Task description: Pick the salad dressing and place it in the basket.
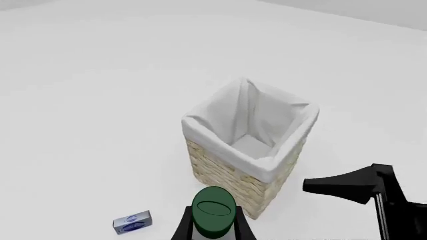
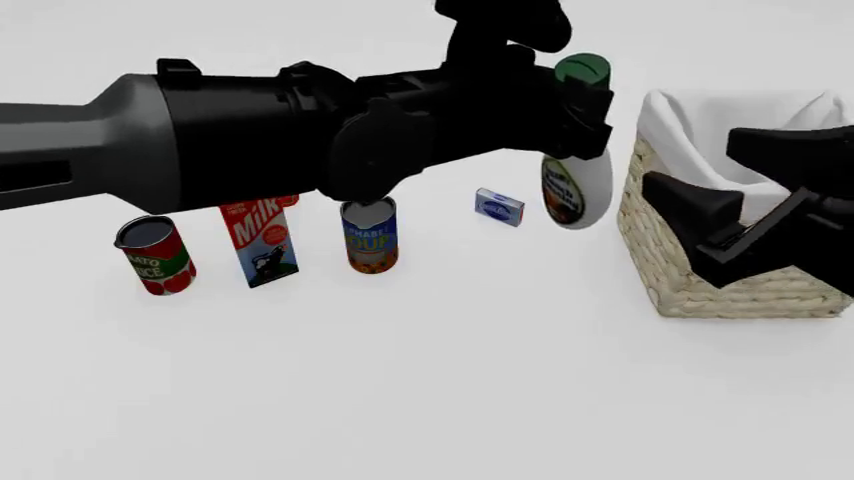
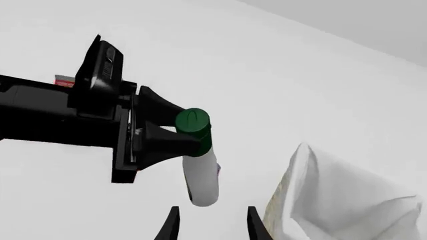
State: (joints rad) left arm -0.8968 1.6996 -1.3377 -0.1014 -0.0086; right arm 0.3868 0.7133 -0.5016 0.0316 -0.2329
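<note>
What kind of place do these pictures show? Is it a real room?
Probably not: it looks like a simulated tabletop test scene. The white table is bare and featureless, groceries such as the milk carton and soup can stand in a row, and the left gripper holds the salad dressing beside the basket.

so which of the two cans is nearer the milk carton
Neither is clearly nearer: the blue and orange soup can is just right of the milk carton in the front view. The red can stands about as close on the carton's left.

Basket [image 2: 694, 280] mouth open above; right arm [image 2: 761, 225] crosses its front; small box [image 2: 499, 207] near.
</note>
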